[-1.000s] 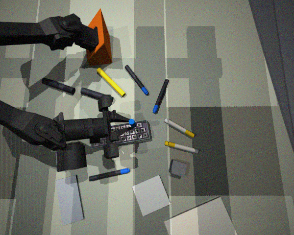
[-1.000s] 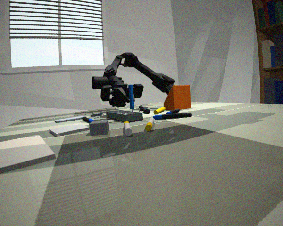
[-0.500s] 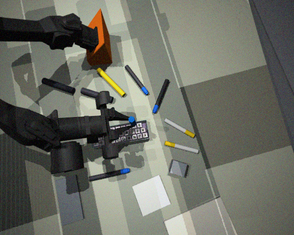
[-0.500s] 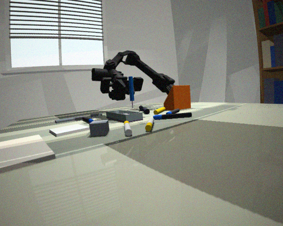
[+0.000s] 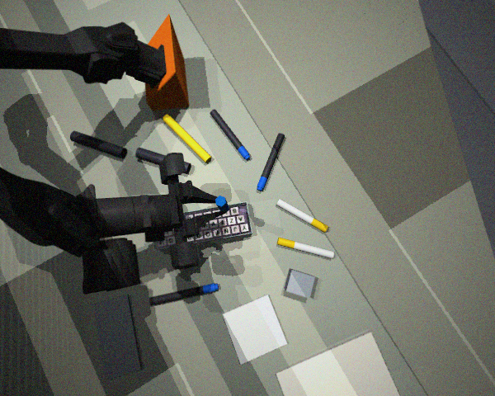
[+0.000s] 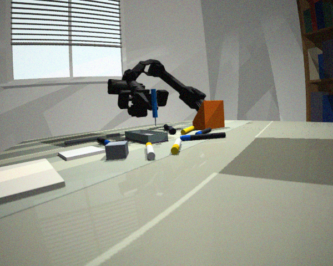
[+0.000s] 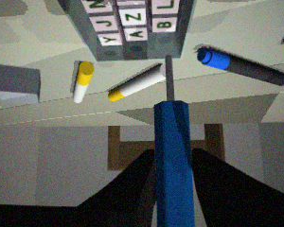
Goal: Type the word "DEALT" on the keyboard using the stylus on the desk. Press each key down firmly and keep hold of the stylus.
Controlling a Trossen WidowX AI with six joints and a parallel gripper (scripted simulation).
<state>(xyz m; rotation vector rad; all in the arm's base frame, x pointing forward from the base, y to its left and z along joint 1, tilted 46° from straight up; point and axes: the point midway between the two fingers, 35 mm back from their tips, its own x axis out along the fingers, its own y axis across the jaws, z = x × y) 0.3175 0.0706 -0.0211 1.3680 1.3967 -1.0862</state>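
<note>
My gripper [image 5: 223, 205] [image 6: 154, 105] [image 7: 172, 157] is shut on the stylus [image 5: 220, 200] [image 6: 154, 98] [image 7: 173, 128], a blue rod with a thin grey tip. The stylus stands upright, point down. In the exterior view its tip is a little above the keyboard [image 5: 247, 219] [image 6: 146, 136] [image 7: 186, 33], with a gap between them. In the wrist view the tip appears in front of the keyboard's end wall, near the B key [image 7: 164, 25]. The A key [image 7: 135, 33], Z key [image 7: 133, 17] and Y key [image 7: 109, 39] show too. The arm hides part of the keyboard in the top view.
Black, blue-capped pens [image 5: 229, 133] [image 5: 271, 159] [image 5: 183, 294], a yellow pen [image 5: 187, 138] and white-yellow pens [image 5: 296, 210] [image 5: 312, 249] lie around the keyboard. A grey block [image 5: 300, 283] [image 6: 116, 150] and a white slab [image 5: 256, 330] lie nearby. An orange wedge [image 5: 175, 91] [image 6: 213, 114] stands by the arm's base.
</note>
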